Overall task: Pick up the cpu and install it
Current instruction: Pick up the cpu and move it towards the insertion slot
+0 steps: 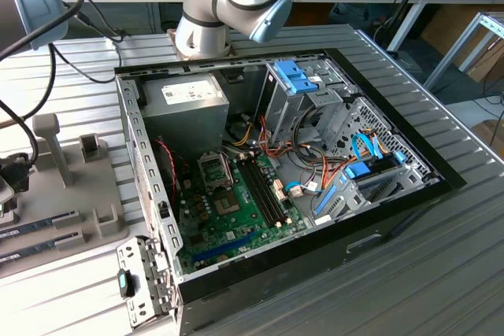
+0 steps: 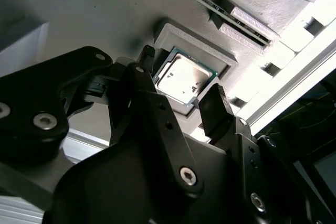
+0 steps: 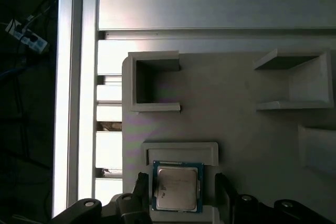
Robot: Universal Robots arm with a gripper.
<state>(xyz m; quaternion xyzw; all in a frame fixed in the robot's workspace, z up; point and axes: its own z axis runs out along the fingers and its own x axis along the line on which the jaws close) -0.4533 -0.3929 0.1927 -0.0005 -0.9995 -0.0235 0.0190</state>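
Nearest to the lens in the second wrist view is the pincer [image 2: 181,77], and its two black fingers [image 2: 214,109] stand apart, one on each side of the cpu [image 2: 184,77], so we judge it partly open and holding nothing. The cpu lies flat, its silver top upward, in a shallow pocket of a grey holder [image 3: 236,145] that rests on the ribbed aluminium tabletop [image 3: 210,19]. In the first wrist view the chip does not seem centred between the fingers: one finger is just beside its edge, and the other one is a little further away. We cannot tell if any finger already touches it. From here we see some risks. If the pincer closes in this uneven position, the nearer finger may push the cpu sideways against the pocket wall, and the chip could tilt or jump out. The chip is thin, so fingers that are too high may slip over its edge, and fingers that are too low may catch the holder. In the exterior view the open computer case [image 1: 276,179] is close beside the holder, with the socket [image 1: 214,169] on the green motherboard [image 1: 236,206]; a weak grip could let the cpu drop on the way.
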